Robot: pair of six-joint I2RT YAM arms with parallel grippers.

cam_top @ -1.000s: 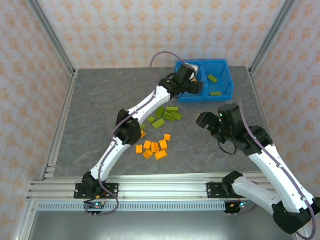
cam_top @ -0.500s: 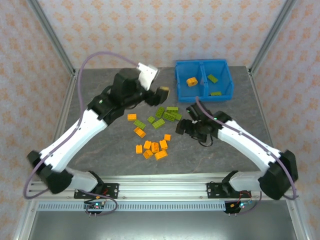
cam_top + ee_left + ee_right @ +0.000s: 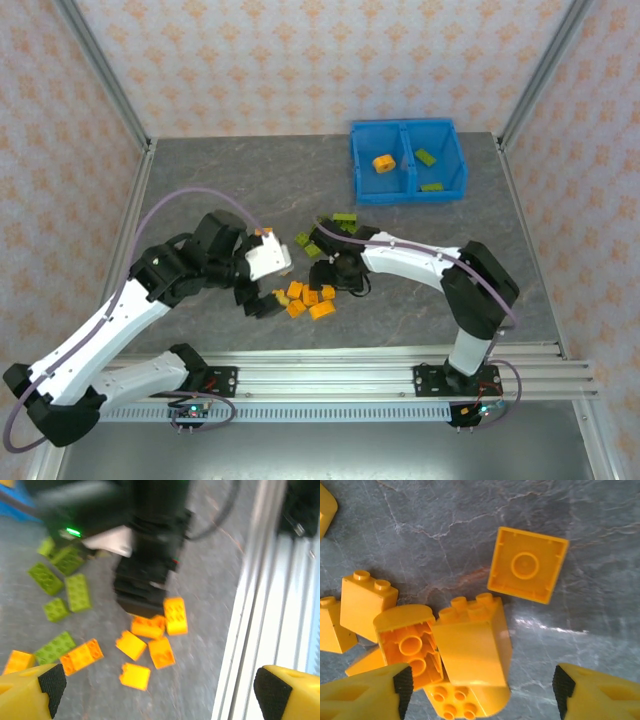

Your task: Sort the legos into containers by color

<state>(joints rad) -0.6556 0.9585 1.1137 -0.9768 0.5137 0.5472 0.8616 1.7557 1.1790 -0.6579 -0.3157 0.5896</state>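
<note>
On the grey table, between the arm bases and the blue bin, you find the loose legos in two patches: lime green bricks on the far side and orange bricks nearer the arms. The bin stands at the far right, close to the green patch but well apart from the orange one. Its left compartment holds a single orange piece. Its right compartment holds two green pieces.

**Right gripper**
- It sits low over the orange patch.
- In the right wrist view, its yellow fingertips stand wide apart and clamp nothing.
- A sloped brick lies between them, leaning against an upturned brick whose hollow underside faces the camera.
- A square piece lies underside-up just beyond, apart from that cluster.

**Left gripper**
- It hangs at the left edge of the orange patch, near the right gripper.
- The left wrist view is blurred, but you can see its fingertips fully spread with nothing between them.
- Ahead of them, the right gripper's black body stands over the orange bricks, with green bricks to its left.
- The aluminium rail runs along the right side of that view.
</note>
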